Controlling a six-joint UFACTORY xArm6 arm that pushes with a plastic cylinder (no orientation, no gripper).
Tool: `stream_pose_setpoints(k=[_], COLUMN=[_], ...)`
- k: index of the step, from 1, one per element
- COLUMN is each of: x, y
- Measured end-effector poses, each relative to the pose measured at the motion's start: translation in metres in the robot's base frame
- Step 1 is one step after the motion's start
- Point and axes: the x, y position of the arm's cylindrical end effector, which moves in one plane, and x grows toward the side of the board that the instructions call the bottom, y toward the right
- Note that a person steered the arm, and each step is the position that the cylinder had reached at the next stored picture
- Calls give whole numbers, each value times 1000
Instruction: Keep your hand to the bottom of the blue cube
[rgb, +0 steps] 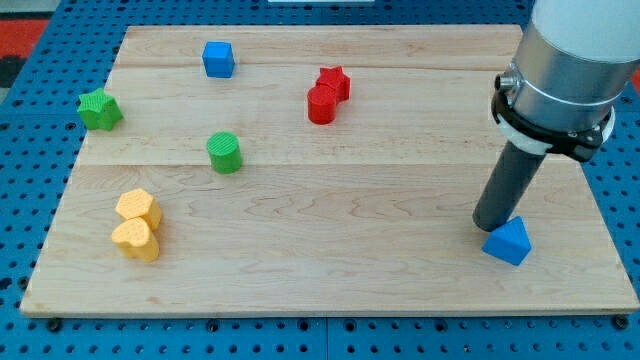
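my tip (491, 226) far right of the square-set blue cube (218, 59).

Bright, even overhead light; the wooden table (330, 270) is sharp to every edge, with short soft shadows and no glare.

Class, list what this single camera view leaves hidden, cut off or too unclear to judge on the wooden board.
1. My tip: whether it touches the blue triangular block beside it cannot be told.
2. The arm's grey upper body is cut off by the view's top edge.
3. The red star block is partly hidden by the red cylinder in front.
4. The blue cube: its far faces are unseen.
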Motion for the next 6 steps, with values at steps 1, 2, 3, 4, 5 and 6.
stream_pose_setpoints(k=[1, 2, 3, 4, 5, 6], x=[-31, -62, -103, -147, -176, -202], y=[-40, -122, -208, -274, -302, -307])
